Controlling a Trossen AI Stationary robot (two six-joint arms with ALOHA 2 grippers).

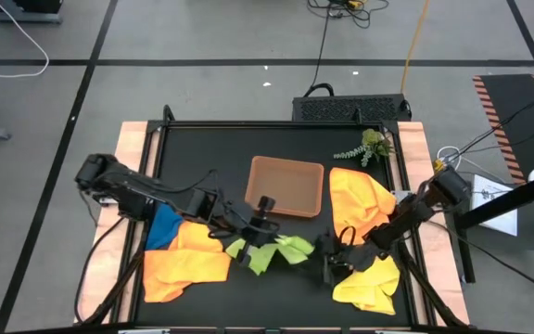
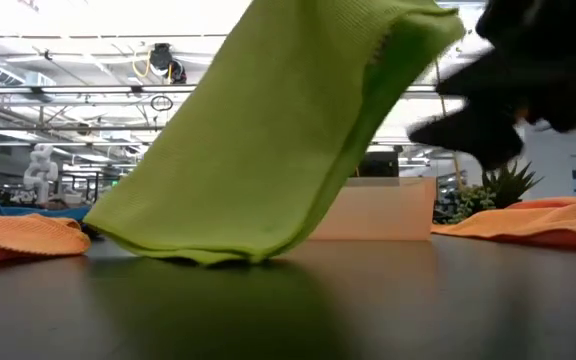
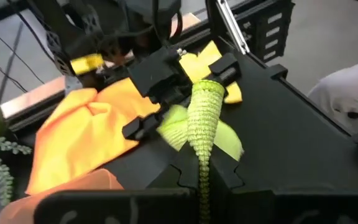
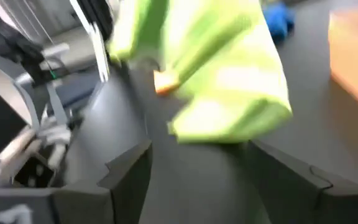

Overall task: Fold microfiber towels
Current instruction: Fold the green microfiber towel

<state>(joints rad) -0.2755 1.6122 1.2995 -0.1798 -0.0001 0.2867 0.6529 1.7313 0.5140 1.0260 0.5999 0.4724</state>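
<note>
- The lime green towel (image 1: 272, 250) lay crumpled near the front middle of the black table (image 1: 202, 148), just in front of the brown tray (image 1: 286, 186); one part of it was lifted off the surface.
- In the low view the lime green towel (image 2: 268, 140) hung as a broad draped sheet, its lower fold touching the tabletop, with a fine knit weave visible.
- The left gripper (image 3: 199, 180) was clamped on a bunched, twisted rope of that cloth (its ribbed texture showed clearly in the left wrist view).
- The right gripper (image 1: 330, 263) stood with its fingers spread apart beside the green cloth, gripping nothing.
- An orange towel (image 1: 188, 264) and a blue towel (image 1: 163, 225) lay rumpled under the left arm; another orange towel (image 1: 360, 204) and a yellow towel (image 1: 371, 283) lay by the right arm.
- The tray was shallow and rectangular; a small plant sprig (image 1: 369, 147) sat behind it to the right.
- Both arms reached inward, low over the table.
</note>
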